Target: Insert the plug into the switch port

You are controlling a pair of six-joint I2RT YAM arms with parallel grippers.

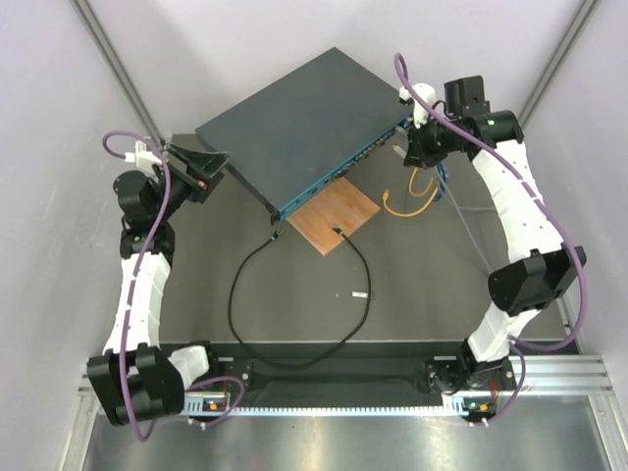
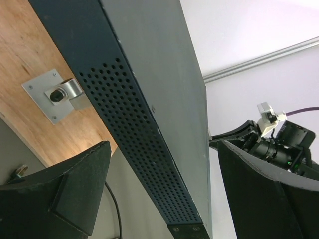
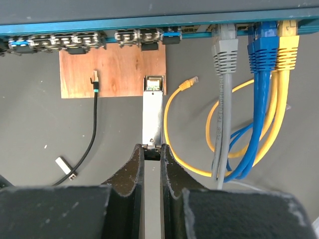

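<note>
The right jaws stand narrow, their fingertips (image 3: 137, 155) pinched on the near end of a silver module (image 3: 153, 112). The module points straight away from them toward the teal front of the switch (image 3: 149, 10), and its far tip stops short of the switch port (image 3: 150, 38) ahead of it. Left of these jaws a small loose stick (image 3: 65, 167) lies on the tabletop (image 3: 114, 129). Beside it a thin black cable (image 3: 88, 144) runs up to the plug (image 3: 94, 77). The plug rests on the brown board (image 3: 119, 69), left of the module, apart from the jaws and short of the port row. To the right, grey, blue and yellow cables (image 3: 259, 74) sit plugged into the teal face. At the switch's far left corner the left jaws gape wide and hold nothing. Their fingers (image 2: 65, 194) flank the perforated side of the box; whether they touch it I cannot tell.
</note>
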